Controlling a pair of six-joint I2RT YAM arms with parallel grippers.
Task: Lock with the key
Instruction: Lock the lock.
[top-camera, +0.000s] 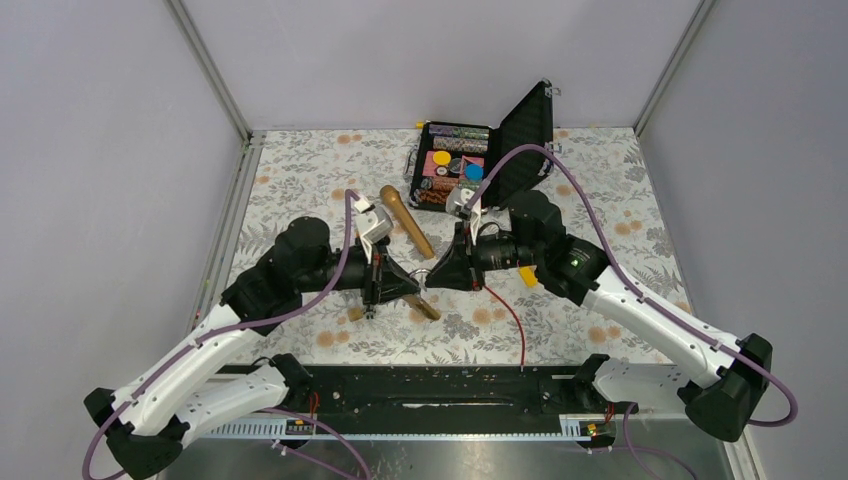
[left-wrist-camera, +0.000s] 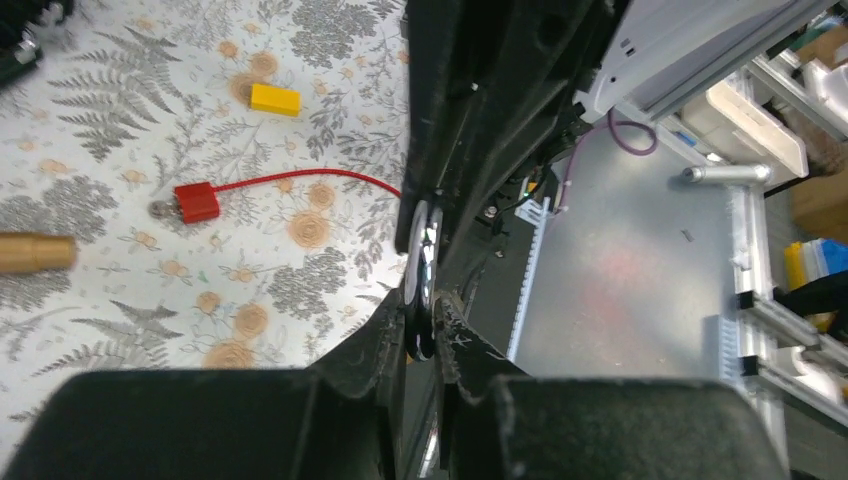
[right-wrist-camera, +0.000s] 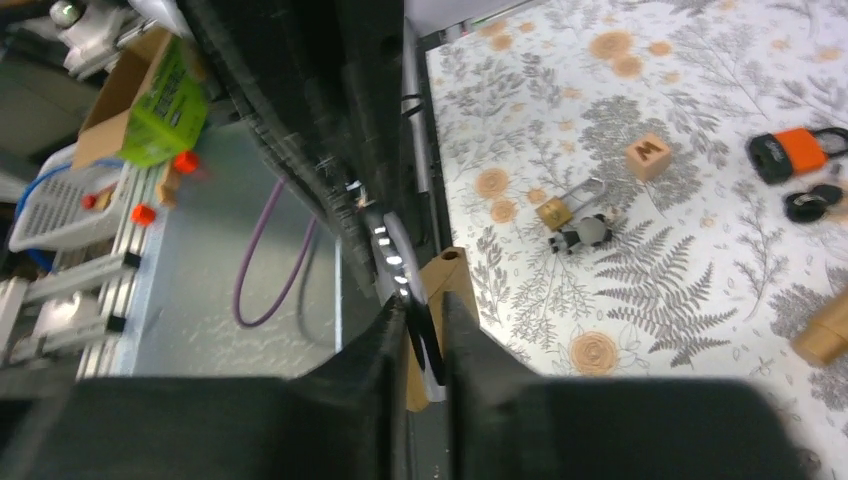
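My two grippers meet tip to tip over the middle of the floral table. My left gripper (top-camera: 412, 287) is shut on a thin silver and black metal piece (left-wrist-camera: 424, 262), seen edge on, which looks like the padlock. My right gripper (top-camera: 443, 272) is shut on the curved silver shackle of a large brass padlock. In the top view a small silver loop (top-camera: 425, 277) shows between the fingertips.
A brass padlock (right-wrist-camera: 556, 210), an orange padlock (right-wrist-camera: 788, 152), black keys (right-wrist-camera: 814, 202) and a lettered wooden cube (right-wrist-camera: 648, 156) lie on the table. An open black case (top-camera: 470, 165), a wooden rod (top-camera: 407, 220) and a red cable (top-camera: 512, 318) lie near the grippers.
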